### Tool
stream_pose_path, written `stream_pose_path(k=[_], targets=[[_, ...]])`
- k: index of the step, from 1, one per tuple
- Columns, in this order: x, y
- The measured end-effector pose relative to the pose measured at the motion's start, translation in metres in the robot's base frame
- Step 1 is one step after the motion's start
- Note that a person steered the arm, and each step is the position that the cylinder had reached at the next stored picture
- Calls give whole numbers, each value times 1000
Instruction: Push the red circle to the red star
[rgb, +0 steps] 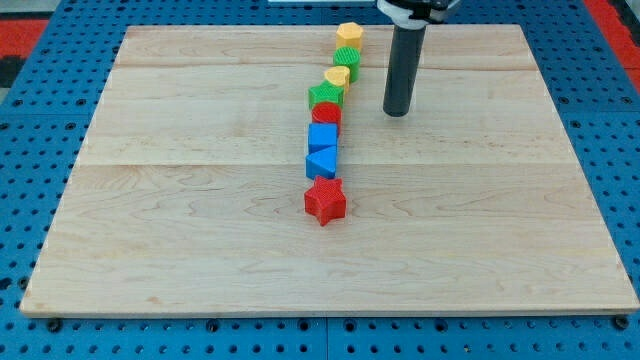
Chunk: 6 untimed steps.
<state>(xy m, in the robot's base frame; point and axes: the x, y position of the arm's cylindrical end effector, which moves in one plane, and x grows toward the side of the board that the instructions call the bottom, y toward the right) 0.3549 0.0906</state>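
The red circle (327, 113) lies in a line of blocks running from the view's top toward the middle of the wooden board (200, 220). The red star (325, 202) sits at the line's lower end, apart from the red circle, with a blue cube (322, 136) and a blue triangle (321, 162) between them. My tip (397, 113) is the lower end of the dark rod, to the view's right of the red circle with a gap between them, touching no block.
Above the red circle in the line lie a green block (325, 96), a yellow block (337, 77), a green block (347, 57) and a yellow block (349, 36). A blue pegboard (40, 120) surrounds the board.
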Motion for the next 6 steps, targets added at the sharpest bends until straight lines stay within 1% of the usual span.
stream_pose_path(k=[2,3,4,5,6], targets=[[2,-22],[20,-61],[22,-109],[22,-171],[55,-192]])
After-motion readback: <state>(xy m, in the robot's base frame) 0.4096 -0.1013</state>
